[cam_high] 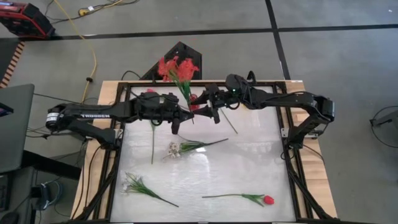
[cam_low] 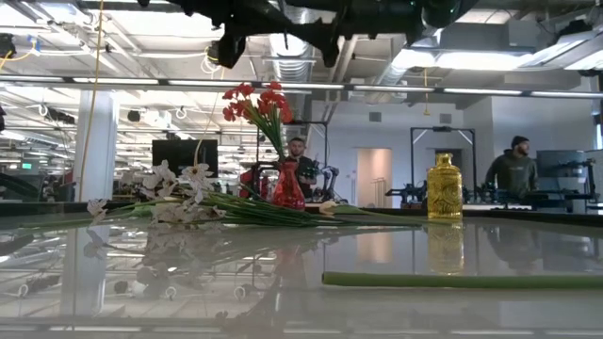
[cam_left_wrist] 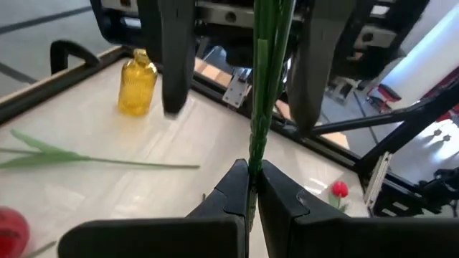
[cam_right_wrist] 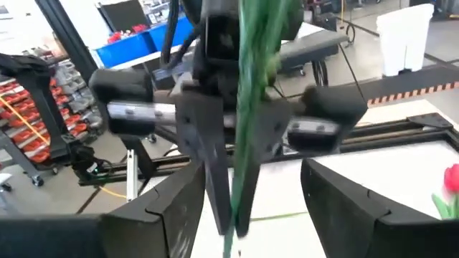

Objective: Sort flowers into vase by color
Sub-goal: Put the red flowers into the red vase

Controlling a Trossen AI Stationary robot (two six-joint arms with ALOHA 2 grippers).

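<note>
Left gripper (cam_left_wrist: 251, 188) was pinched tight on the green stem of a red blossom bunch (cam_high: 176, 68), its two dark fingers (cam_left_wrist: 224, 193) pressed against the stem from both sides. In the high view this gripper (cam_high: 178, 122) sat near the middle of the table's far half, with the bunch rising from it toward the far edge. Facing it from the other side, the right gripper (cam_right_wrist: 247, 193) had its fingers spread wide, the stem (cam_right_wrist: 247, 107) standing in the gap between them without touching either one; from above, that gripper (cam_high: 213, 113) was just beside the left one.

On the glass table (cam_high: 249, 168) lay the other flowers: a white spray (cam_high: 180, 148) near the centre, another white spray (cam_high: 140, 186) toward the near left corner, and a red tulip (cam_high: 266, 200) on its stem by the near right side. A lone green stem (cam_high: 153, 143) lay just left of the centre spray.

In the low view a red vase (cam_low: 286, 185) stood at the far side holding red blossoms (cam_low: 256, 102), and a yellow vase (cam_low: 444, 187) stood well apart from it. People showed in the room behind.
</note>
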